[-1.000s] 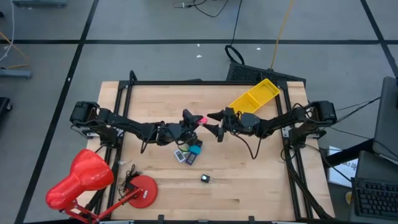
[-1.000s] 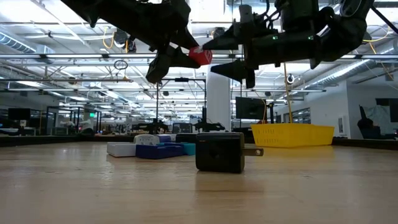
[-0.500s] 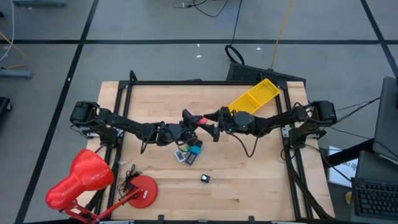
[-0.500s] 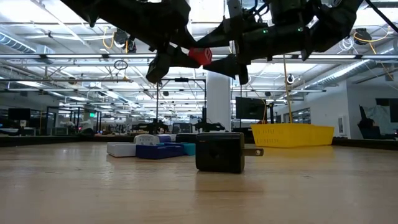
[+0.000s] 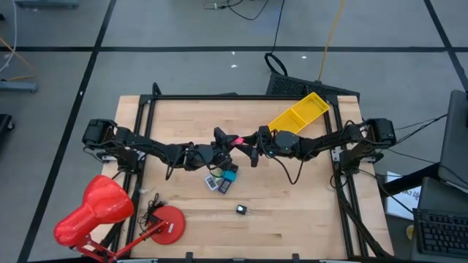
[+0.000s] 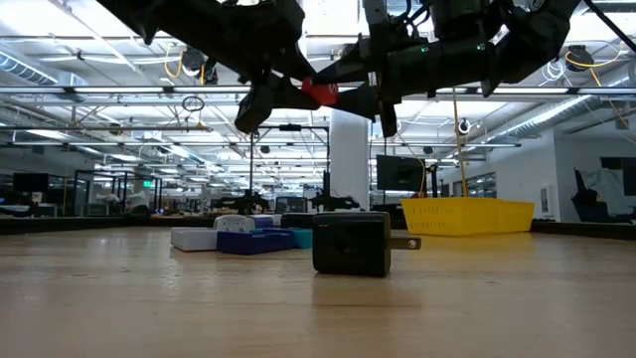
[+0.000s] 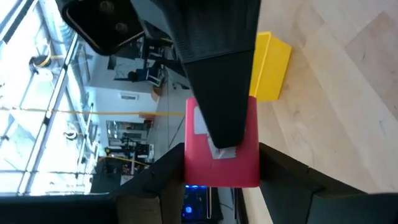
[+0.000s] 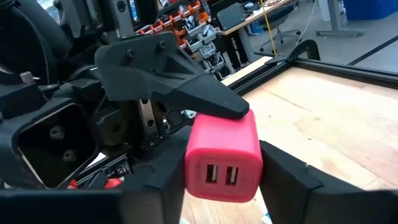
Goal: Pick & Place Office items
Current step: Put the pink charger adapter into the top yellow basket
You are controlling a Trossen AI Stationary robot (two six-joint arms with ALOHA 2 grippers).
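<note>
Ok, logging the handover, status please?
Left gripper shut on red charger, held above mid-table. Right gripper closing, fingers either side of the charger, pressing on it. Other office items below on table; nothing in the way.

Left finger (image 7: 214, 74) covers much of red charger (image 7: 222, 152) top. Lamp (image 5: 91, 208) cut by high view's bottom edge. Pile items (image 5: 221, 178) small but can be told apart. Low view: black charger (image 6: 353, 242) hides part of pile behind; tray (image 6: 465, 215) base in view on table.
</note>
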